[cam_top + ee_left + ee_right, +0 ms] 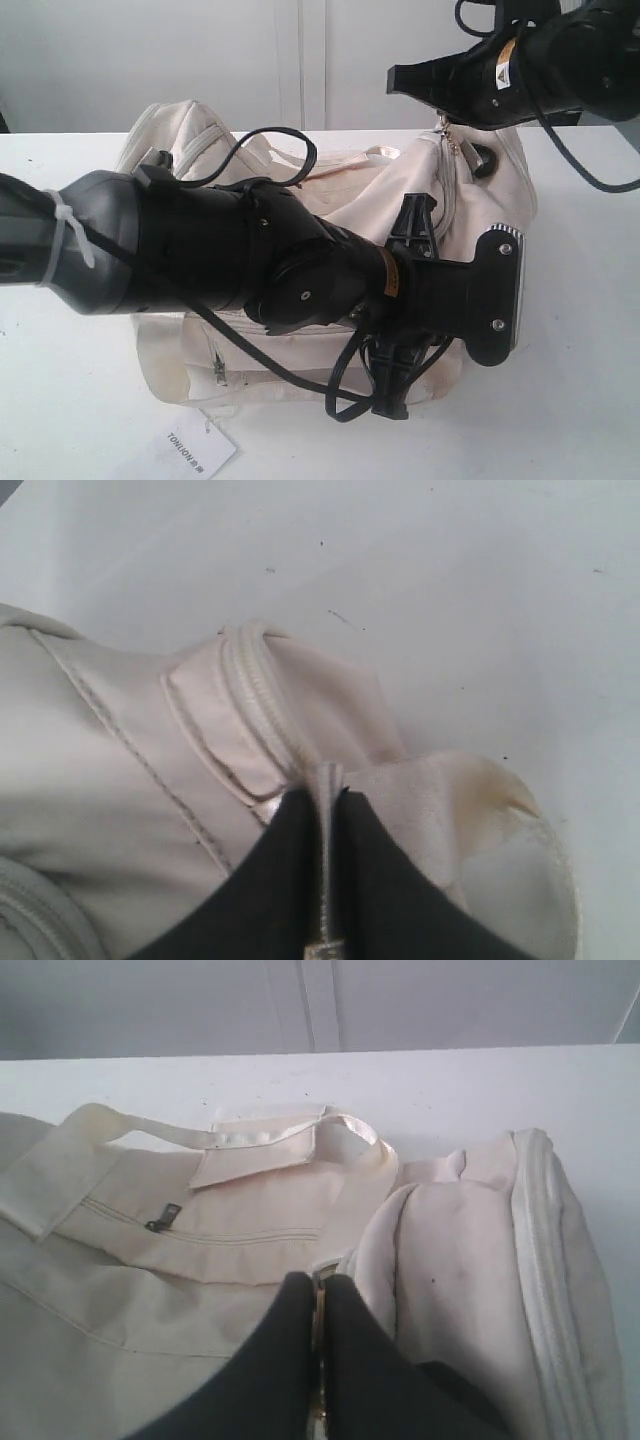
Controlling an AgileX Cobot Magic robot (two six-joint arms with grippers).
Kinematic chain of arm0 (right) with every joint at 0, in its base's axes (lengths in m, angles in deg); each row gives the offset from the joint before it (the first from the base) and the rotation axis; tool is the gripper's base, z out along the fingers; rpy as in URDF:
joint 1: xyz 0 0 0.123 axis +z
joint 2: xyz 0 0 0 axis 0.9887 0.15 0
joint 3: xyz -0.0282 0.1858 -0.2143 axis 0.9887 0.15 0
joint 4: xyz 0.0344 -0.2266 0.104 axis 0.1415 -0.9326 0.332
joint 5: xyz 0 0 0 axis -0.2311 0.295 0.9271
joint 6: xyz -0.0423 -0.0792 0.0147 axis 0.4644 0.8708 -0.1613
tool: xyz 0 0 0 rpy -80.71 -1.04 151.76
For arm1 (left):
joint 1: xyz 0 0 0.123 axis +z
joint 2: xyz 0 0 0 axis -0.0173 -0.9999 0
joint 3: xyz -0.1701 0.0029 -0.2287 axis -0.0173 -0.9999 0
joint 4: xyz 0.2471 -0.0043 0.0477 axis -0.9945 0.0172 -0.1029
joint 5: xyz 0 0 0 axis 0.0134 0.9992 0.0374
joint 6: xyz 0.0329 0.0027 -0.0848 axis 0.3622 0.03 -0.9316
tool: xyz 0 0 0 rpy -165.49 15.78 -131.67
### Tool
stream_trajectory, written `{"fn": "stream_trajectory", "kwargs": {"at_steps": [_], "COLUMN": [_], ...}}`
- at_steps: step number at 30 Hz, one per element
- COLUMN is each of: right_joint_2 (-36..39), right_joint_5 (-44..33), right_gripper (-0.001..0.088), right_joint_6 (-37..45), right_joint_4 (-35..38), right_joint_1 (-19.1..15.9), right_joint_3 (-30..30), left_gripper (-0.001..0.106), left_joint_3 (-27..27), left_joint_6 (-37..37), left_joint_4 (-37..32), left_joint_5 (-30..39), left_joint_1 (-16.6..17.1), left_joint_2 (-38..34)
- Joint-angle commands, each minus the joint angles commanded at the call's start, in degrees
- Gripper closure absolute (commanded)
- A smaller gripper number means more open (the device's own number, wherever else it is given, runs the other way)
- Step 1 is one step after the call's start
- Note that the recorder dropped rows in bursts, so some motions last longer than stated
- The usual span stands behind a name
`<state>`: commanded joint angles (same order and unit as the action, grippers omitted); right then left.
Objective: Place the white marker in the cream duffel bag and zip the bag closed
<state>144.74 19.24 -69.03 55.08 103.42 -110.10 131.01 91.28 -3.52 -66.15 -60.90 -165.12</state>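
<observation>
On surface (580,350), bag (365,195); marker unseen, likely inside. At zip (262,705) end, left end effector (323,798) pinches fabric tab (326,778); right end effector (318,1282) pinches zip pull (318,1360). Risk: pull slips free, or slack fabric jams zip.

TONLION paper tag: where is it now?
Exterior view, lower left: the TONLION paper tag lies on the white table at the near corner of the cream duffel bag.

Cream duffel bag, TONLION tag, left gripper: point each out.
cream duffel bag (480,205): exterior view, right end panel.
TONLION tag (190,450): exterior view, printed face.
left gripper (326,796): left wrist view, midway between the closed fingertips.
</observation>
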Motion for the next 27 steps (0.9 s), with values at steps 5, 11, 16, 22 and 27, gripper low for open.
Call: {"fn": "stream_trajectory", "kwargs": {"at_steps": [5,11,16,22,27], "right_joint_2": [-0.6,-0.6,-0.6,-1.4,-4.1], "right_joint_5": [-4.8,-6.8,-10.4,-12.1,-12.5], "right_gripper": [0.0868,0.0848,0.0718,0.0596,0.0534], "right_joint_6": [0.2,0.4,1.4,3.0,3.1], "right_joint_4": [14.3,19.5,20.0,22.3,22.6], "right_joint_1": [0.0,0.0,0.0,0.0,0.0], "right_joint_3": [0.0,0.0,0.0,0.0,0.0], "left_gripper": [0.105,0.105,0.105,0.082,0.063], "left_joint_3": [0.0,0.0,0.0,0.0,0.0], "left_joint_6": [0.0,0.0,0.0,0.0,0.0], "left_joint_4": [0.0,0.0,0.0,0.0,0.0], "left_joint_5": [-1.3,-1.6,-2.3,-4.4,-4.4], "left_joint_1": [0.0,0.0,0.0,0.1,0.1], "left_joint_2": [0.0,0.0,0.0,0.0,0.0]}}
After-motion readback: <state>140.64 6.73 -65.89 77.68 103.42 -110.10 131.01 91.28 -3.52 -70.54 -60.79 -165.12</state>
